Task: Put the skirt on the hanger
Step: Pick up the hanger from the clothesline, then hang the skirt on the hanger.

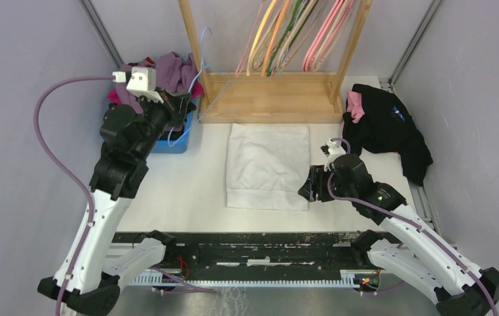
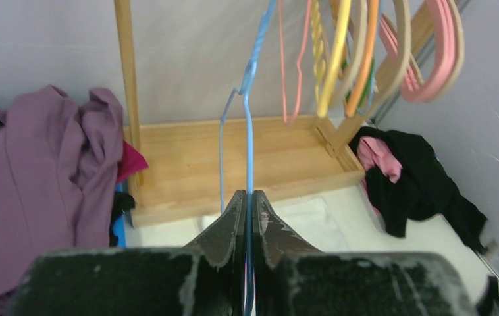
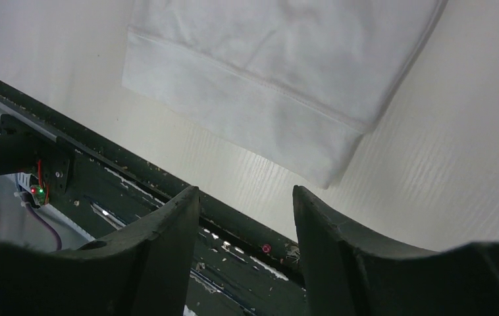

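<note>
A white skirt (image 1: 268, 164) lies flat on the table in front of the wooden rack; its hemmed corner shows in the right wrist view (image 3: 286, 72). My left gripper (image 2: 248, 197) is shut on a thin light-blue wire hanger (image 2: 249, 112), held upright left of the rack; the hanger also shows in the top view (image 1: 202, 72). My right gripper (image 3: 245, 194) is open and empty, just off the skirt's near right corner, over the table; in the top view it is at the skirt's right side (image 1: 307, 187).
A wooden rack (image 1: 273, 92) with several coloured hangers (image 1: 293, 33) stands at the back. A blue bin (image 1: 176, 135) piled with purple and pink clothes is at the back left. A black garment pile (image 1: 388, 128) lies at the right. A black rail (image 1: 247, 247) runs along the near edge.
</note>
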